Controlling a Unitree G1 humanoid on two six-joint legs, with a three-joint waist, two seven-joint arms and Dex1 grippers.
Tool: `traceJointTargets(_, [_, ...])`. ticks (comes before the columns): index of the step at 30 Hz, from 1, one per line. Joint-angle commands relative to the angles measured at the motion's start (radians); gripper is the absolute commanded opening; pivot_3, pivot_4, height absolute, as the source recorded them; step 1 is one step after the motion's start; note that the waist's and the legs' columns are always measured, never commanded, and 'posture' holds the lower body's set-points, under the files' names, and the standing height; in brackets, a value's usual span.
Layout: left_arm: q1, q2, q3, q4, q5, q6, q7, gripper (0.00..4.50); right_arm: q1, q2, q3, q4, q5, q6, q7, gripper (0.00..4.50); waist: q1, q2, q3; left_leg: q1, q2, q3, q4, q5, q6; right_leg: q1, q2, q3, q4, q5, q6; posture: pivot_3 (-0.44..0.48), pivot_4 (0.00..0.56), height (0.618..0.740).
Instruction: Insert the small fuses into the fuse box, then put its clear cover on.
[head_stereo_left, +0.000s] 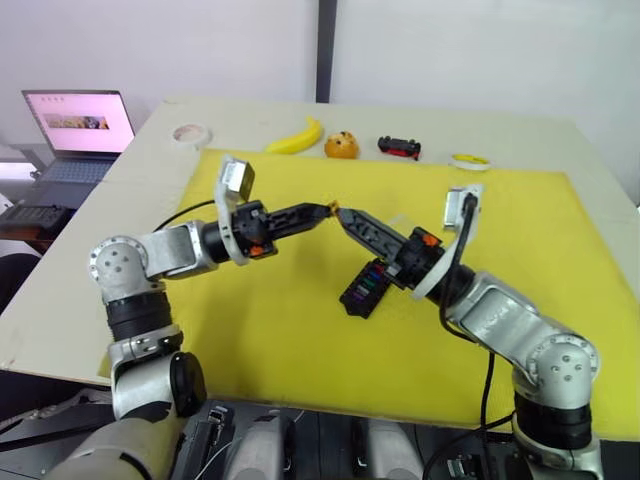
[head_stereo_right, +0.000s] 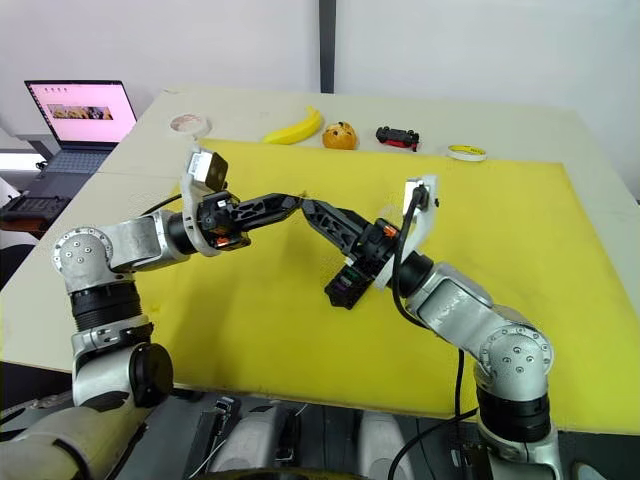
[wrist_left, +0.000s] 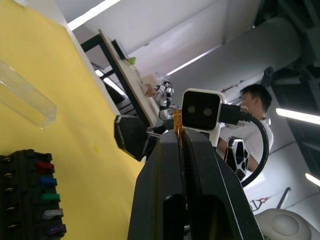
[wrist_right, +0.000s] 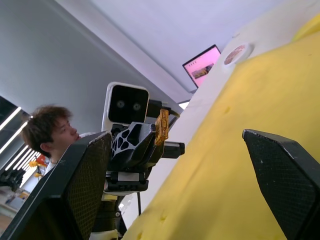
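Right wrist view: my left pincer (wrist_right: 161, 131) grips the orange fuse (wrist_right: 162, 127); my right pincer (head_stereo_left: 343, 214) gapes, ready to receive it. Fuse box (head_stereo_left: 365, 287) lies at five o'clock.

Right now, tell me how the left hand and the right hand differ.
The left hand is shut on the orange fuse, pinched at its fingertips; the right hand is open and holds nothing. The left hand reaches in from the robot's left with the fuse raised above the yellow mat; the right hand comes from the right, above the fuse box. Both have black fingers and nearly meet tip to tip.
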Motion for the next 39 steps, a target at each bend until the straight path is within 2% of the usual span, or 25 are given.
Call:
traceJointTargets(1, [0.006,0.026,-0.04,-0.014,-0.091,-0.05,0.029,0.01,-0.018,-0.002,0.012,-0.016,0.0,-0.023,0.015,4.22,0.0,0.0,0.0,0.0,0.0,0.0,0.0,0.0,0.0,0.0,0.0,0.0,0.0,0.0,0.0,0.0,0.15,0.74])
traceJointTargets(3, [0.015,0.043,-0.066,-0.016,-0.125,-0.074,0.043,0.0,-0.018,-0.006,0.016,-0.017,0.0,-0.029,0.015,3.61,0.0,0.0,0.0,0.0,0.0,0.0,0.0,0.0,0.0,0.0,0.0,0.0,0.0,0.0,0.0,0.0,0.15,0.74])
traceJointTargets(6, [0.025,0.069,-0.105,-0.015,-0.173,-0.108,0.058,0.0,-0.02,-0.012,0.017,-0.017,-0.005,-0.035,0.021,2.13,0.0,0.0,0.0,0.0,0.0,0.0,0.0,0.0,0.0,0.0,0.0,0.0,0.0,0.0,0.0,0.0,0.15,0.74])
traceJointTargets(25, [0.076,0.179,-0.271,-0.045,-0.316,-0.257,0.076,0.0,-0.016,-0.031,0.017,-0.023,0.008,-0.057,0.029,2.13,0.0,0.0,0.0,0.0,0.0,0.0,0.0,0.0,0.001,0.0,0.001,-0.001,0.0,0.0,0.0,0.0,0.15,0.74])
traceJointTargets(28, [0.079,0.187,-0.286,-0.046,-0.329,-0.27,0.076,0.0,-0.016,-0.03,0.019,-0.025,0.008,-0.058,0.033,1.23,0.0,0.0,0.0,0.0,0.0,0.0,0.0,0.0,0.001,0.0,0.001,-0.001,0.0,0.0,0.0,0.0,0.15,0.74])
traceJointTargets(30, [0.078,0.19,-0.294,-0.046,-0.336,-0.275,0.076,0.0,-0.018,-0.035,0.023,-0.026,0.006,-0.052,0.04,0.25,0.0,0.0,0.0,0.0,0.0,0.0,0.0,0.0,0.001,0.0,0.001,-0.001,0.0,0.0,0.0,0.0,0.15,0.74])
traceJointTargets(31, [0.078,0.192,-0.298,-0.046,-0.34,-0.277,0.075,0.0,-0.018,-0.036,0.024,-0.026,0.01,-0.051,0.041,0.12,0.0,0.0,0.0,0.0,0.0,0.0,0.0,0.0,0.001,0.0,0.001,-0.001,0.0,0.0,0.0,0.0,0.15,0.74])
traceJointTargets(39, [0.072,0.193,-0.325,-0.035,-0.334,-0.298,0.069,0.0,-0.014,-0.047,0.019,-0.036,0.054,-0.067,0.035,0.12,0.0,0.0,0.0,0.0,0.0,0.0,0.0,-0.001,0.002,0.0,0.001,-0.001,-0.001,0.0,0.0,0.0,0.15,0.74])
